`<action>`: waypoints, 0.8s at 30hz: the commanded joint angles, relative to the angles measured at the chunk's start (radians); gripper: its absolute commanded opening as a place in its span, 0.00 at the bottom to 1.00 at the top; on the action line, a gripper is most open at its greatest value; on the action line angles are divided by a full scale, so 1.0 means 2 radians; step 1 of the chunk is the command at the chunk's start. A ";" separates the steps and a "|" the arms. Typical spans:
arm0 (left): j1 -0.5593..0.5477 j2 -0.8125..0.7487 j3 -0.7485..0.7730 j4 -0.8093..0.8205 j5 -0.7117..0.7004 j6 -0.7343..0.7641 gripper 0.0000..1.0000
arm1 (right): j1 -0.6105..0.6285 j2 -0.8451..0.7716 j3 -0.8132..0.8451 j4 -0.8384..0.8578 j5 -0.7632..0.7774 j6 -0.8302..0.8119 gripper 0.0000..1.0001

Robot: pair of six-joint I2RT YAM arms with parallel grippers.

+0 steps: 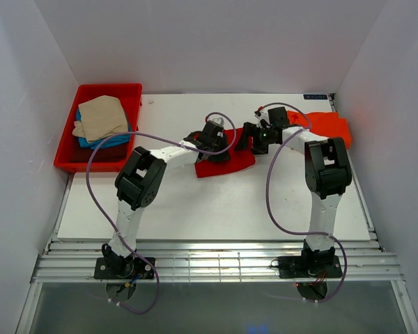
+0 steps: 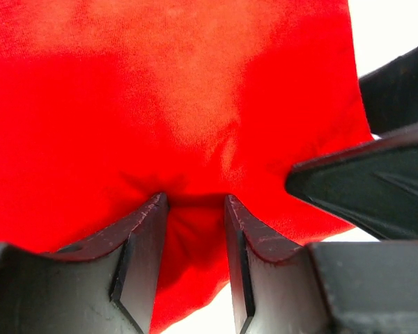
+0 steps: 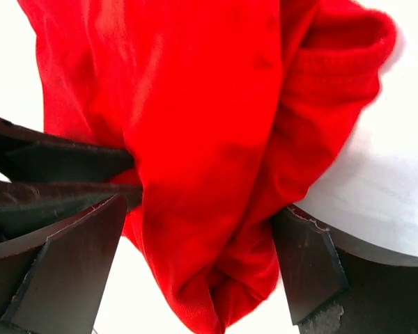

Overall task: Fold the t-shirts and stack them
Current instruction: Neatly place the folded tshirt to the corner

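Observation:
The bright red t-shirt [image 1: 226, 161] lies crumpled at the table's middle. My left gripper [image 1: 212, 142] is down on its left part; in the left wrist view the gripper [image 2: 195, 202] has its jaws drawn close on a puckered bunch of the red cloth [image 2: 181, 104]. My right gripper [image 1: 247, 139] is on the shirt's right edge; in the right wrist view it [image 3: 200, 209] stands wide open around a hanging fold of the shirt [image 3: 195, 125]. An orange-red t-shirt [image 1: 327, 126] lies at the back right. Beige [image 1: 101, 117] and blue [image 1: 101, 142] shirts lie in the tray.
The rigid red plastic tray [image 1: 66, 158] stands at the back left. White walls close the table on three sides. The right gripper's black finger [image 2: 362, 184] shows close by in the left wrist view. Purple cables loop over both arms.

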 commanded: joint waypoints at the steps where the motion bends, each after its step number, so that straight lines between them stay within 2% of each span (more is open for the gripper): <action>1: -0.001 -0.020 -0.018 -0.035 -0.005 0.004 0.50 | 0.017 0.043 0.010 -0.040 0.042 -0.008 0.90; 10: -0.001 -0.024 -0.023 -0.032 -0.004 -0.003 0.49 | 0.048 0.073 0.051 -0.055 0.068 -0.006 0.90; 13: -0.001 -0.023 -0.021 -0.030 -0.006 0.001 0.49 | 0.058 0.078 0.058 -0.068 0.086 -0.019 0.92; 16: -0.001 -0.021 -0.018 -0.030 -0.006 0.003 0.49 | 0.068 0.078 0.057 -0.082 0.108 -0.030 0.99; 19: 0.000 -0.021 -0.017 -0.030 -0.006 0.003 0.49 | 0.078 0.077 0.046 -0.088 0.132 -0.039 0.87; 20: -0.001 -0.021 -0.017 -0.030 -0.005 0.003 0.49 | 0.079 0.076 0.043 -0.090 0.147 -0.042 0.79; 22: -0.001 -0.022 -0.017 -0.029 -0.006 0.003 0.49 | 0.087 0.078 0.042 -0.098 0.157 -0.046 0.74; 24: -0.001 -0.024 -0.019 -0.029 -0.007 0.003 0.49 | 0.095 0.079 0.043 -0.106 0.177 -0.052 0.62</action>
